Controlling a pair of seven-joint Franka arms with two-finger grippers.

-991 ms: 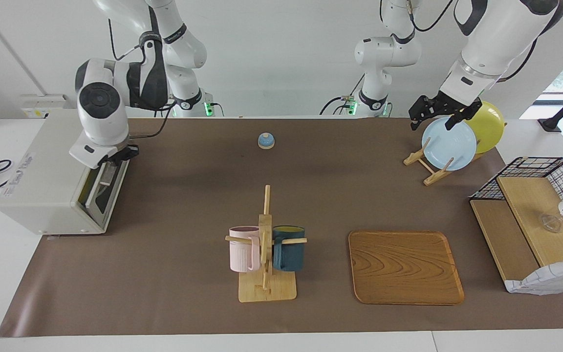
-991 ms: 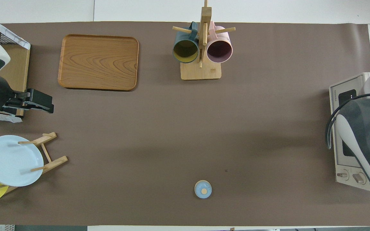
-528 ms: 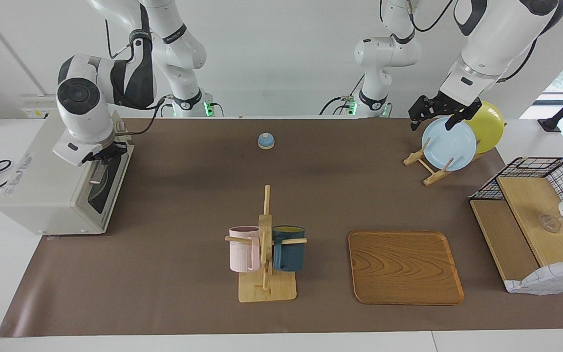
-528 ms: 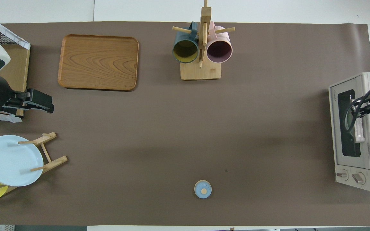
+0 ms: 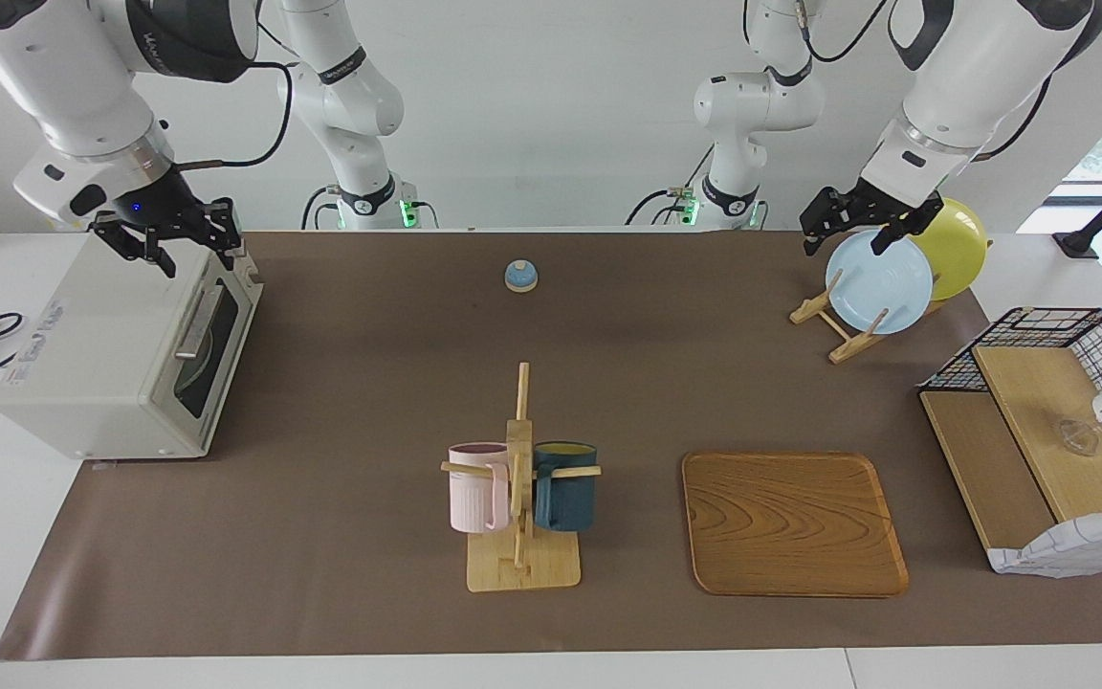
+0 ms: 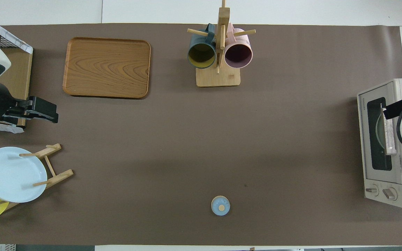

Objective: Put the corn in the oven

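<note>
Brown matting (image 5: 360,383) covers the table. At the right arm's end stands the oven (image 5: 111,354), door shut, bar handle (image 5: 195,323) against the glass. No corn can be seen in either view; the dark glass does not reveal what lies inside. The right gripper (image 5: 168,239) hangs over the oven's top edge, fingers apart, holding nothing. The left arm waits, its gripper (image 5: 852,225) over the plate rack (image 5: 838,325), fingers spread and empty. A mug stand (image 5: 520,498) and a wooden tray (image 5: 793,522) sit farther from the robots; a small bell (image 5: 520,276) lies near them.
</note>
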